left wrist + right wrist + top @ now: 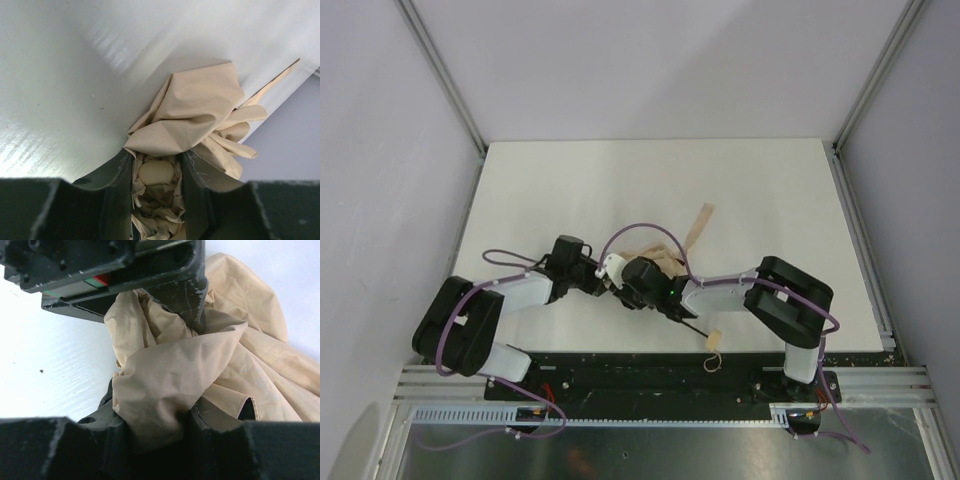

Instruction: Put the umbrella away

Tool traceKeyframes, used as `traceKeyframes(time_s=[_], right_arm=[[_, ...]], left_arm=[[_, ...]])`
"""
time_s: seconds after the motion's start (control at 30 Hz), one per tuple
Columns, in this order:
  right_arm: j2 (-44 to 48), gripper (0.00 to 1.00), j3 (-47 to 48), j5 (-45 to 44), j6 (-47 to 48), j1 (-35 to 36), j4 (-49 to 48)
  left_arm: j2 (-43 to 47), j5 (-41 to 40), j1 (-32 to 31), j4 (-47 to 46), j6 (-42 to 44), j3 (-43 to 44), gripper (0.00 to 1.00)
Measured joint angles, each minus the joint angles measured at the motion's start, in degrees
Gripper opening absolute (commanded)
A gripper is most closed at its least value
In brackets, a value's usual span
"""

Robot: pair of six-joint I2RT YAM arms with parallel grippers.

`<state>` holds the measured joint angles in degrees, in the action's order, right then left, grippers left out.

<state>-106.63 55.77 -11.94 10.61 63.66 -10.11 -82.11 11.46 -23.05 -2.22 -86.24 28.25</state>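
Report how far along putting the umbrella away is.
Done: the umbrella looks collapsed, canopy bunched. In hand: the left gripper and right gripper both pinch its fabric. Left: the black shaft sticks out extended, the strap lies loose, nothing looks wrapped.

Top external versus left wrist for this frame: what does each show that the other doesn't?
Only top external: the left arm and right arm, plus the compact beige folding umbrella's thin black shaft, pale wooden handle and tan strap. Only left wrist: a pale oval piece packed in with bunched fabric between the left pincer's fingers. Both: the crumpled beige fabric canopy and the white table.
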Motion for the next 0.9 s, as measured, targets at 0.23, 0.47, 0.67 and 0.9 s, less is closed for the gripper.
traceKeyframes(time_s=[0.23,0.47,0.67,0.9], right_arm=[[-1.22,0.00,-1.03,23.30,-3.85,-9.55,-6.36],[-6.43,0.00,-0.98,48.65,-13.20,-19.50,-14.99],[-11.39,0.00,1.29,60.63,-20.20,-23.50,-17.90],[-14.86,0.00,5.22,66.10,-24.83,-25.05,-15.69]], left_arm=[[1.46,-0.81,1.64,3.10,4.90,2.75,0.77],[8.81,0.31,4.90,6.38,10.34,2.75,0.99],[13.07,1.81,5.40,6.64,11.45,2.73,1.00],[12.87,3.82,2.97,6.56,9.20,1.44,0.99]])
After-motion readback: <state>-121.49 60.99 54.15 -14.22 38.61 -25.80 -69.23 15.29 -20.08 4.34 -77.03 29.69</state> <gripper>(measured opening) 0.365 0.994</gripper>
